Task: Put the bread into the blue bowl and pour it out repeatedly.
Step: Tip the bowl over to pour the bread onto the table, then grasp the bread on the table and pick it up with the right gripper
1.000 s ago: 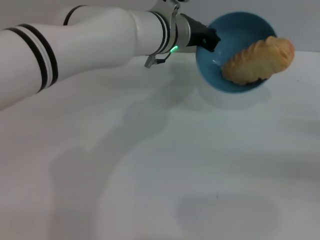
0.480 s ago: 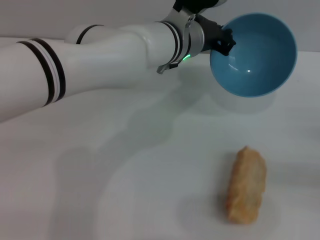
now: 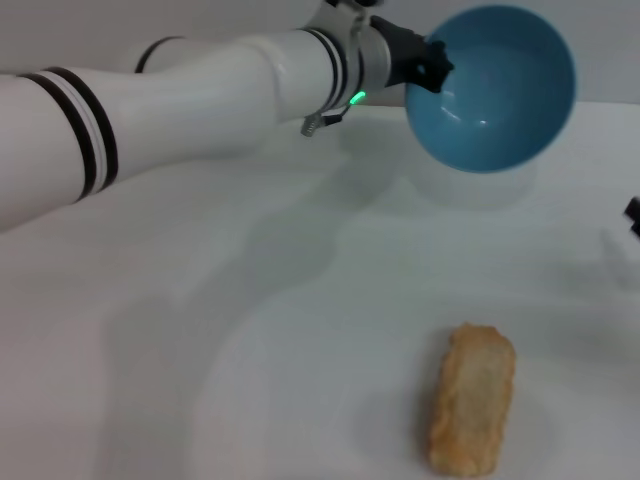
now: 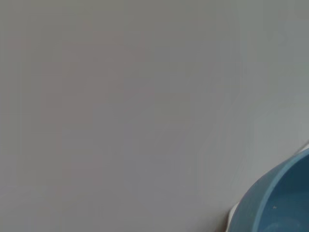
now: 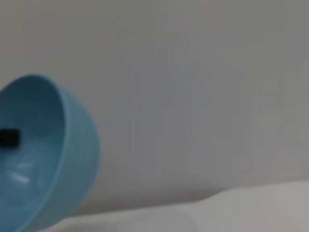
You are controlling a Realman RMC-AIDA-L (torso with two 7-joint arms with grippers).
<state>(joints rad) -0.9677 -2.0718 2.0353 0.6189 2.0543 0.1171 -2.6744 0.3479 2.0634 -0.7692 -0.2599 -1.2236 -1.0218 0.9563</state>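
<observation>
The left arm [image 3: 180, 95] reaches in from the left across the white desk [image 3: 250, 340], high above its surface. At its far end the left gripper [image 3: 432, 66] is closed on the near rim of the blue bowl [image 3: 492, 88], holding it up in the air and tipped on its side so the hollow faces back toward me; nothing lies inside it. Below and nearer, the bread [image 3: 472, 397] lies flat on the desk, its length running front to back, well apart from the bowl. At the right edge a small dark piece of the right gripper [image 3: 633, 213] just pokes in; I cannot tell whether it is open or closed.
</observation>
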